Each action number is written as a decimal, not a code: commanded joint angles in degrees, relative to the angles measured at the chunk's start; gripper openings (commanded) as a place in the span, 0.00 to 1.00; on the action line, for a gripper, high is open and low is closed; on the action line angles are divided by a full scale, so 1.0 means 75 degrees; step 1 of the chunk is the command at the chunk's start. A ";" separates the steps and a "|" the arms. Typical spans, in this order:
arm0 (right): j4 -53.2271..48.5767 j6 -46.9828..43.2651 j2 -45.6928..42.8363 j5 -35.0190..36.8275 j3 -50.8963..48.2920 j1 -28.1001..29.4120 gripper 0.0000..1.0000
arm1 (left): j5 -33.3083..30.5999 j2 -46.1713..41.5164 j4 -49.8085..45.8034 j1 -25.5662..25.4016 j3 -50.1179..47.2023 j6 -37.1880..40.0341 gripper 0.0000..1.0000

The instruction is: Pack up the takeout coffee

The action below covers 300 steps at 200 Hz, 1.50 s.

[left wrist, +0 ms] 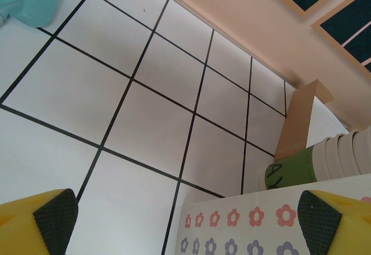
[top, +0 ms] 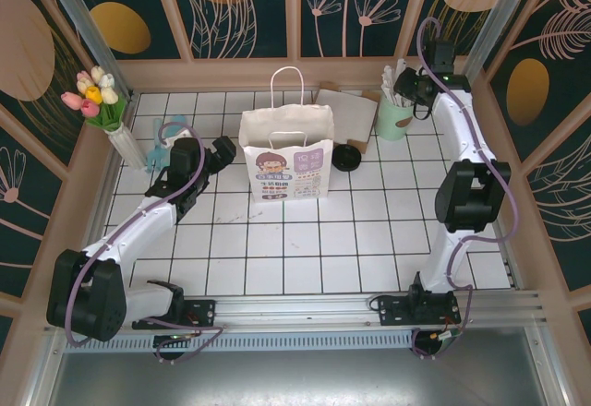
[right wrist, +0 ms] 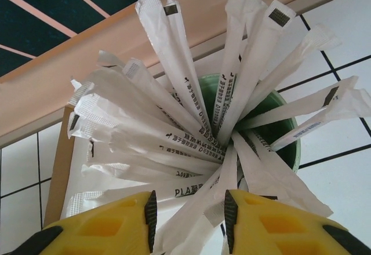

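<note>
The takeout coffee [top: 346, 157], a short dark cup with a black round top, stands on the tiles just right of the white paper bag [top: 286, 161]. My left gripper [top: 224, 150] hovers left of the bag, open wide and holding nothing. In the left wrist view the gripper [left wrist: 188, 220] looks over the bag's flower-printed side [left wrist: 255, 223]. My right gripper [top: 407, 88] is at the back right, over the mint-green cup of wrapped straws [top: 395, 118]. In the right wrist view its fingers [right wrist: 190, 208] stand apart with several straw wrappers [right wrist: 197, 150] running between them.
Cardboard sheets [top: 346, 111] lie behind the bag. A green cup end [left wrist: 290, 175] and stacked cream-white cups [left wrist: 342, 153] show past the bag's edge. A vase of tulips [top: 102, 101] stands at the back left beside a pale blue object [top: 155, 157]. A wooden rim [top: 231, 72] borders the table.
</note>
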 commanded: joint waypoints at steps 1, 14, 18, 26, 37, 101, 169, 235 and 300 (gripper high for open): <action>-0.0257 0.0020 0.0158 0.0413 0.0311 0.0106 0.39 | 0.0023 0.0073 0.0180 0.0016 0.0172 0.0140 0.99; -0.0301 -0.0033 0.0176 0.0541 0.0326 0.0136 0.40 | 0.0029 0.0075 0.0179 0.0017 0.0171 0.0125 0.99; -0.0316 -0.0046 0.0198 0.0649 0.0339 0.0142 0.40 | 0.0029 0.0081 0.0172 0.0020 0.0170 0.0117 0.99; -0.0354 -0.0061 0.0218 0.0842 0.0352 0.0157 0.41 | 0.0028 0.0081 0.0172 0.0024 0.0167 0.0117 0.99; -0.0380 -0.0092 0.0215 0.1023 0.0359 0.0178 0.43 | 0.0023 0.0081 0.0189 0.0017 0.0155 0.0117 0.99; -0.0595 -0.0181 -0.0026 0.1431 0.0555 0.0353 0.47 | 0.0128 0.0194 0.0282 0.0022 0.0172 0.0062 0.99; -0.0684 -0.0150 0.0394 0.1626 0.0636 0.0286 0.48 | 0.0117 0.0162 0.0254 0.0022 0.0148 0.0070 0.99; -0.0775 -0.0318 0.0548 0.1666 0.0817 0.0261 0.40 | 0.0143 0.0210 0.0262 0.0024 0.0151 0.0064 0.99; -0.1013 -0.0473 0.0490 0.1816 0.1140 0.0243 0.38 | 0.0140 0.0210 0.0262 0.0017 0.0119 0.0045 0.99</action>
